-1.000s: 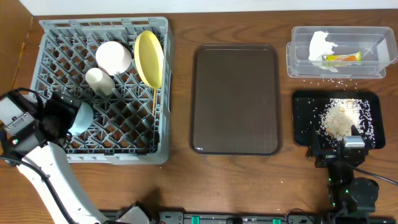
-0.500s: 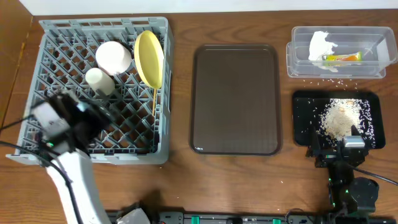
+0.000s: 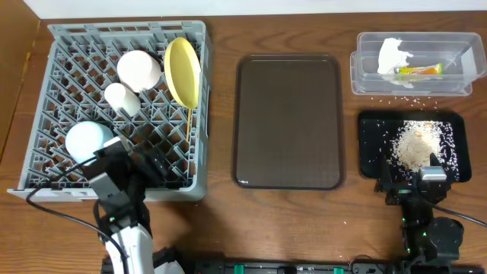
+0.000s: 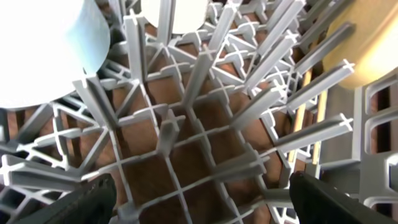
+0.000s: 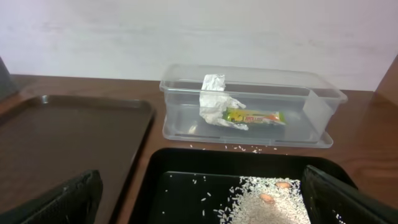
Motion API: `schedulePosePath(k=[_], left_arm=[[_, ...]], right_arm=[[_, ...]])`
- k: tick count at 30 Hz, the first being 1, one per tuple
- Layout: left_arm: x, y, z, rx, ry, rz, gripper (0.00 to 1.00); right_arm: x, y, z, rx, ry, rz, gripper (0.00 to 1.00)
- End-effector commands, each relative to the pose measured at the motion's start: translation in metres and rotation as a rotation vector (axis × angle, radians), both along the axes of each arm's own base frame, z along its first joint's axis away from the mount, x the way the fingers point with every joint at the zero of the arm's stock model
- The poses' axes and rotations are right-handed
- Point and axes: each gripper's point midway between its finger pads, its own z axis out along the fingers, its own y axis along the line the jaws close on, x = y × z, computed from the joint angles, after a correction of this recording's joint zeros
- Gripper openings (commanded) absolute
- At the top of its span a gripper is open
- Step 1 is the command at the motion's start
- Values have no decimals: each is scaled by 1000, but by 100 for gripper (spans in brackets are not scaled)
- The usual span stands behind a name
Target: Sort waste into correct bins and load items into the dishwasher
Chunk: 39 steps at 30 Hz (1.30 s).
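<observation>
- Overhead, the grey dish rack point(image 3: 53, 46) filled the left end of the table, with the light blue bowl point(image 3: 87, 141) in its left part near the front edge.
- Further back in the rack stood the white bowl point(image 3: 138, 70), the small white cup point(image 3: 120, 97) just in front of it, and the pale yellow plate point(image 3: 183, 72) on edge along the right side. The chopsticks point(image 3: 188, 122) lay below the plate.
- The left gripper point(image 4: 199, 202) hung over the rack's front pegs, just right of the blue bowl, its jaws spread wide with nothing between them.
- The brown serving tray point(image 3: 289, 122) lay in the middle.
- At the right rear, the clear tub point(image 3: 356, 76) held the crumpled napkin point(image 3: 392, 55) and the wrapper point(image 3: 418, 71), touching each other.
- In front of it, the black tray point(image 3: 373, 144) carried a heap of rice crumbs point(image 3: 417, 143). A few grains were scattered on the wood between the two bins.
- The right gripper point(image 5: 202, 202) sat at the black tray's near edge, jaws fully apart and holding nothing.
</observation>
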Motion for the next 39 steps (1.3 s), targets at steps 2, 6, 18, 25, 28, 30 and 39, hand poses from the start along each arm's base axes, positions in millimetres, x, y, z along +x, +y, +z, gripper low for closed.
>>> schedulePosePath(k=[2,6,18,25,28,30,39], left_arm=[[-16,-25,-36,-43,36,-51,90],[-16,-36,-40,-15,-15,-88,90],[-28,-48,-60,94,-65,-101,90],[-25,-55,-53,150,-89,-123,90],[-23,-58,-47,187,-108,-139,90],[-21,-64,-42,214,-127,-171,90],[-25,-88,-22,242,-212,-274,90]], right_arm=[[0,-5,0,-12,0,-21,99],[0,-5,0,-12,0,-21,99],[0,-5,0,-12,0,-21,99],[0,-5,0,-12,0,-21,99],[0,-5,0,-12,0,-21,99],[0,-5,0,-12,0,-21,99],[0,-5,0,-12,0,-21,99]])
